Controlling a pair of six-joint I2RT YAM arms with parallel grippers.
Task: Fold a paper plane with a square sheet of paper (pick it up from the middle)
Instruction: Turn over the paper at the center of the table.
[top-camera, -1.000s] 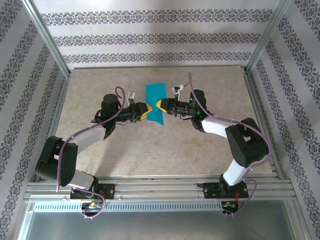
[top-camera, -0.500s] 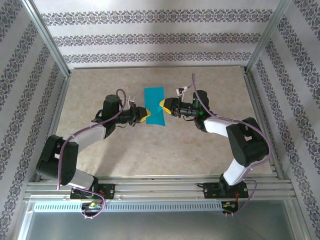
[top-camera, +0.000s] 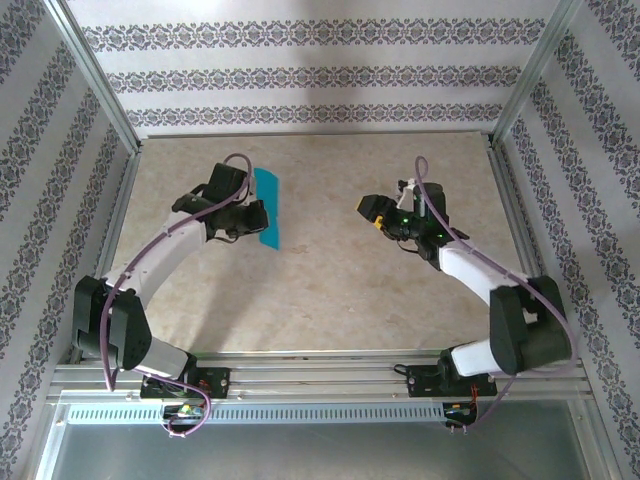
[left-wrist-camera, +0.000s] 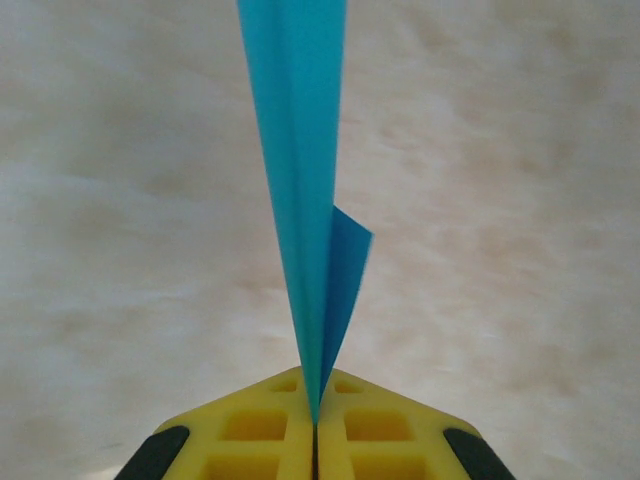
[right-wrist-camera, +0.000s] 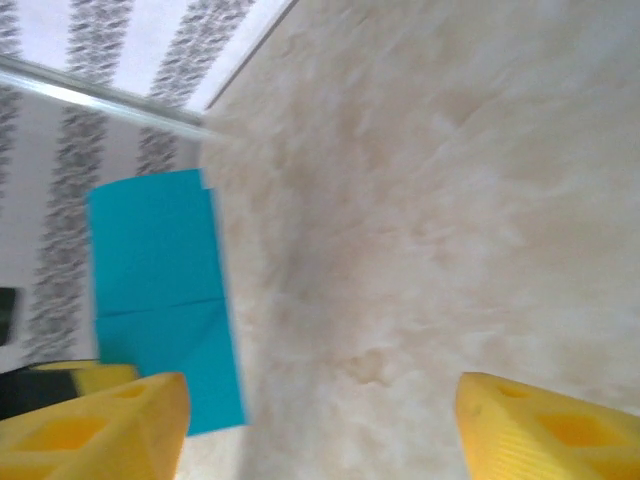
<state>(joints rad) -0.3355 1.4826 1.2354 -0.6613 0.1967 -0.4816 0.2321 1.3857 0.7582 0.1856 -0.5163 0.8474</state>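
Left gripper (left-wrist-camera: 314, 412): my two yellow fingers (left-wrist-camera: 255, 440) are pressed flat together with the sheet of paper (left-wrist-camera: 298, 170) clamped in the seam between them. The finger faces are moulded plastic with shallow square pockets and black corners.

Paper: thin, plain teal, matte. It is already folded. From my left wrist I see it edge-on, with the layers squeezed into a narrow wedge that widens away from the grip. One shorter flap splays off to the right and ends in a blunt corner.

From above, the sheet of paper (top-camera: 268, 208) reads as a slim slanted strip at the tip of my left gripper (top-camera: 254, 214), over the left half of the table (top-camera: 320, 290). I cannot tell whether its lower edge touches the surface.

Right gripper (right-wrist-camera: 320, 430): my fingers stand wide apart with nothing between them, just bare tabletop. They are the same yellow pocketed plastic. From above, the right gripper (top-camera: 372, 208) is well apart from the paper, on the right half of the table.

From my right wrist, the broad face of the sheet of paper (right-wrist-camera: 160, 280) shows as an upright rectangle with one straight crease across it and a doubled edge along its right side.

Table: hard and flat, a beige mottled stone pattern with a dull sheen.

Surround: aluminium frame rail (right-wrist-camera: 100, 95), and walls (top-camera: 300, 75) papered in grey ornamental bands on white.
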